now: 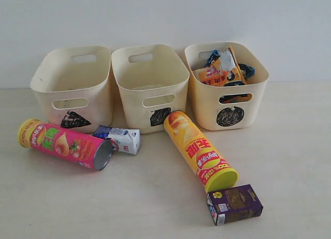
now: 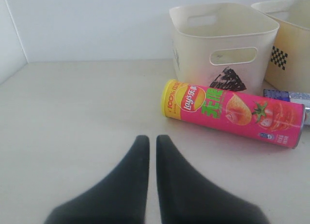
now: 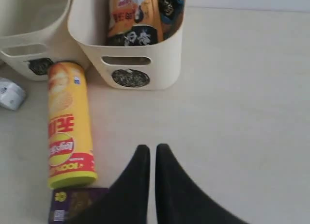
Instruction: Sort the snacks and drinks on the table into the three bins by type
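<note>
Three cream bins stand in a row at the back of the table (image 1: 155,197): triangle bin (image 1: 72,86), square bin (image 1: 150,86), circle bin (image 1: 227,89). The orange-white bag (image 1: 222,68) and the blue bag (image 1: 245,71) lie in the circle bin. A pink chip tube (image 1: 64,143) lies before the triangle bin, with a blue-white carton (image 1: 121,139) beside it. The yellow-red tube (image 1: 199,148) lies before the square bin, the purple carton (image 1: 235,204) at its near end. My left gripper (image 2: 152,139) is shut and empty, short of the pink tube (image 2: 232,112). My right gripper (image 3: 152,149) is shut and empty, beside the yellow tube (image 3: 68,122).
A pale wall runs behind the bins. The triangle bin and the square bin look empty inside. Bare table shows on the far right of the exterior view and on the left side of the left wrist view. Neither arm shows in the exterior view.
</note>
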`<state>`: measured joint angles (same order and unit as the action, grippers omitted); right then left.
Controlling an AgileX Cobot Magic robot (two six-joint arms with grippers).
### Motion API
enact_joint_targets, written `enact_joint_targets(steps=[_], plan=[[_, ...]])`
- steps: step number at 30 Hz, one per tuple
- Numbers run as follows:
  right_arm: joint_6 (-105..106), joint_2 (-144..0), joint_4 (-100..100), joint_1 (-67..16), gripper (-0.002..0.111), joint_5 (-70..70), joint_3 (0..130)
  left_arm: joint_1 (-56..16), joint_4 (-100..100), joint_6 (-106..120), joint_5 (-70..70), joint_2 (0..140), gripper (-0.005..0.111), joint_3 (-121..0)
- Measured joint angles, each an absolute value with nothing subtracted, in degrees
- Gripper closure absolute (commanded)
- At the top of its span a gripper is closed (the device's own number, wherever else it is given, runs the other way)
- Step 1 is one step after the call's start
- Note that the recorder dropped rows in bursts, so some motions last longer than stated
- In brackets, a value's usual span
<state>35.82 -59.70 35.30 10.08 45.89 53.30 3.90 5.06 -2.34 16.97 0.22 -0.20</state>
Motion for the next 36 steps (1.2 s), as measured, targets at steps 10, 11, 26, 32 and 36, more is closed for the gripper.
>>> enact_joint_targets(steps=[10,11,26,32,36], plan=[[35.33,-52.2,38.38,10.08,0.108,44.77,52.15,3.9,5.06,-2.34,16.97,0.22,0.102,-0.2],[35.33,-51.93,38.38,10.08,0.108,44.2,52.16,3.9,5.06,-2.34,16.97,0.22,0.102,-0.2],[40.04,-39.37,38.06,6.88,0.108,33.77,39.12,3.9,5.06,-2.34,16.97,0.22,0.102,-0.2],[40.56,-32.18,37.95,6.88,0.108,33.0,32.12,3.9,5.06,-2.34,16.97,0.22,0.102,-0.2],[40.91,-27.43,37.95,6.79,0.108,31.99,28.15,3.9,5.06,-2.34,16.97,0.22,0.102,-0.2]])
